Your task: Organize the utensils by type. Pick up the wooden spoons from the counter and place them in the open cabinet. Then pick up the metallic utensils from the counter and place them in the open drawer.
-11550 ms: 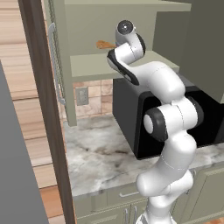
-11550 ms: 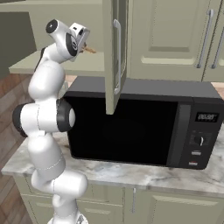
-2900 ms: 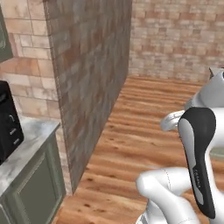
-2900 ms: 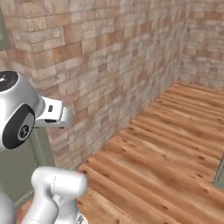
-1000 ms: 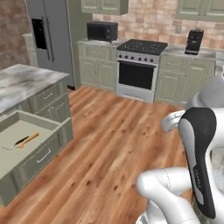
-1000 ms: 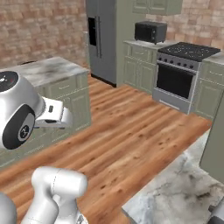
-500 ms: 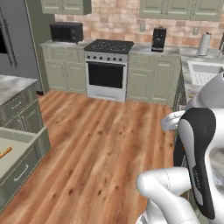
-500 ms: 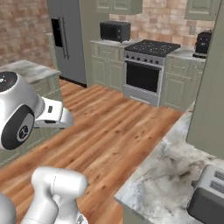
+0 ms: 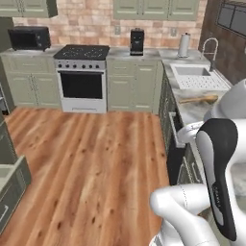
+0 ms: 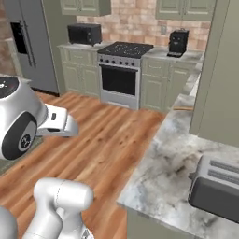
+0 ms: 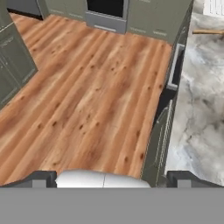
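A wooden spoon (image 9: pixel 199 99) lies on the marbled counter (image 9: pixel 192 113) beside the sink, far right in the left base view. The hand view has it as an orange-tan stick (image 11: pixel 208 31) at the top right, and the right base view shows it (image 10: pixel 184 108) on the counter's far end. My gripper (image 11: pixel 112 178) hangs over the wooden floor, well short of the spoon. It is open, with nothing between its dark fingertips (image 11: pixel 43 177). A corner of the open drawer (image 9: pixel 14 181) sits at the lower left. The metallic utensils and the cabinet are out of view.
A stove (image 9: pixel 81 77) and a microwave (image 9: pixel 29 38) stand along the back wall. A toaster (image 10: pixel 218 186) rests on the near counter under a tall sage-green panel (image 10: pixel 217 70). The dishwasher's door juts out below the counter edge. Wooden floor (image 9: pixel 96 158) spreads between.
The base has turned, so the whole scene has slid left. The island and its drawer have passed to the left edge and the sink counter has come in on the right. The gripper stays open.
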Tool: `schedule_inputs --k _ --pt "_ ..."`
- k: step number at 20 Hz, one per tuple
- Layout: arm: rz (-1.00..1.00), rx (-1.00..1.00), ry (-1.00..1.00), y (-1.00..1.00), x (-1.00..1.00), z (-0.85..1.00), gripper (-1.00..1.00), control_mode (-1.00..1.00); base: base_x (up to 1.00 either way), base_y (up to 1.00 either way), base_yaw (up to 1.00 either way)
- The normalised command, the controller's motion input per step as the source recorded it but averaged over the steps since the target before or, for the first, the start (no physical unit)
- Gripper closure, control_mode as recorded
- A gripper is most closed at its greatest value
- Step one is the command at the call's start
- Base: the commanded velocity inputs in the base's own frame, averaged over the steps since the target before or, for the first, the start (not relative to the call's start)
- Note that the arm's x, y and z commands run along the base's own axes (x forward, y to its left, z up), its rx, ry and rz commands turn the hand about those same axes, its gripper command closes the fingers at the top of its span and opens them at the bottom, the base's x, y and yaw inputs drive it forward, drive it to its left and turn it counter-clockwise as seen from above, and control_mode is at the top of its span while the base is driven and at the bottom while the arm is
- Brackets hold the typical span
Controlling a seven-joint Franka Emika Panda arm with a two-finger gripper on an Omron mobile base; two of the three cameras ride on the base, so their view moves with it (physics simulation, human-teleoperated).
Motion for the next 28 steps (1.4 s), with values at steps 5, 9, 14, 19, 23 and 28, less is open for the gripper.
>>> schedule_inputs --k 5,9,14,19,23,28 --pt "0.0 0.0 0.0 0.0 0.0 0.0 -1.0 1.0 0.0 0.45 -0.32" --pt "0.0 0.0 0.0 0.0 0.0 0.0 -1.0 1.0 0.03 0.52 -0.27" --pt "0.0 0.0 0.0 0.0 0.0 0.0 -1.0 1.0 0.23 0.36 -0.23" --pt "0.0 0.0 0.0 0.0 0.0 0.0 -1.0 1.0 0.81 0.03 -0.12" --pt "0.0 0.0 0.0 0.0 0.0 0.0 -1.0 1.0 0.89 0.11 -0.06" --pt "0.0 0.0 0.0 0.0 0.0 0.0 -1.0 1.0 0.78 0.18 -0.06"
